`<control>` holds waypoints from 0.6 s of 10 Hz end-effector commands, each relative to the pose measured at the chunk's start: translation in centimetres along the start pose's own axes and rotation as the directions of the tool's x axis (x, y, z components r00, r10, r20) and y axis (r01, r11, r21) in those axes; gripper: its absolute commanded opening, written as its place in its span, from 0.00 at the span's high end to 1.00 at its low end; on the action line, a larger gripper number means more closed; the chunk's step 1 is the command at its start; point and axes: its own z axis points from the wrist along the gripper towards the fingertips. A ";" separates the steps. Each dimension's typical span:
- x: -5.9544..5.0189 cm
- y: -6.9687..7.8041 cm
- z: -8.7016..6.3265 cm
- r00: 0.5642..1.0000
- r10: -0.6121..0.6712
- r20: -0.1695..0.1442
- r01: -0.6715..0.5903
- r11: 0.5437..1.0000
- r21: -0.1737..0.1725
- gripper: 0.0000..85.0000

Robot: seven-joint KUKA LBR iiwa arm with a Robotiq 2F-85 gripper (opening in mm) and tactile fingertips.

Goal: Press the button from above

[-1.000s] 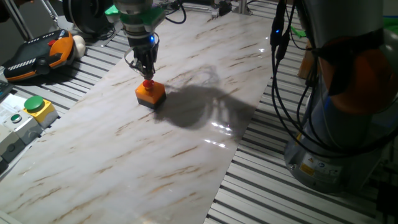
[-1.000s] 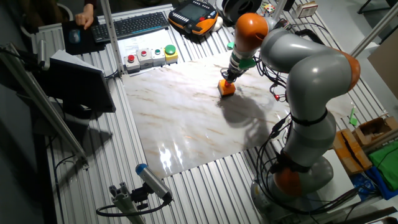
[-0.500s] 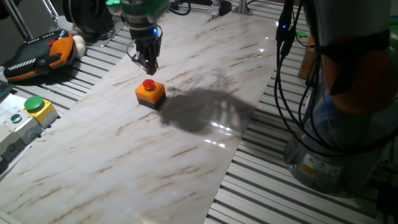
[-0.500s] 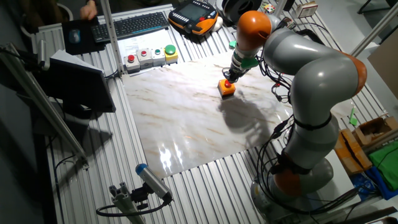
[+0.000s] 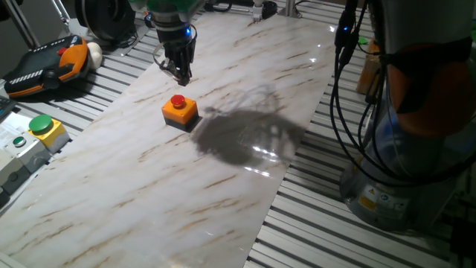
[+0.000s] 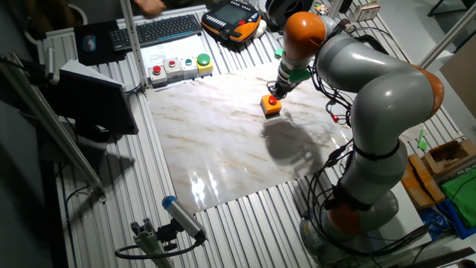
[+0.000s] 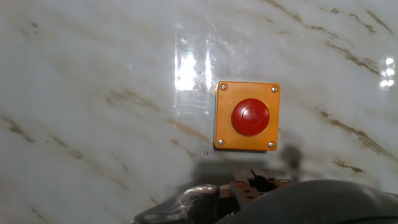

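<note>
lifted clear of the button, the fingers now hover above it, their gap unreadable, suggesting the press is done

The pincer shows only as a dark tip in one fixed view — any gap between its fingers is too small to make out, and the arm above it is cut off by the top edge. In the other fixed view it blends into the arm's dark wrist. The hand view shows the fingertips and a blurred dark mass along the bottom edge. The button is a mere red speck in the other fixed view. The counter runs off the bottom-left corner.
</note>
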 end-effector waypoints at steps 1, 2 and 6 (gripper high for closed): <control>0.0 0.0 0.0 1.000 -0.001 0.003 0.001 1.000 0.000 0.99; -0.1 0.0 0.0 1.000 -0.001 0.006 0.001 1.000 0.002 0.99; -0.1 0.0 0.0 1.000 0.000 0.005 0.000 1.000 0.005 0.99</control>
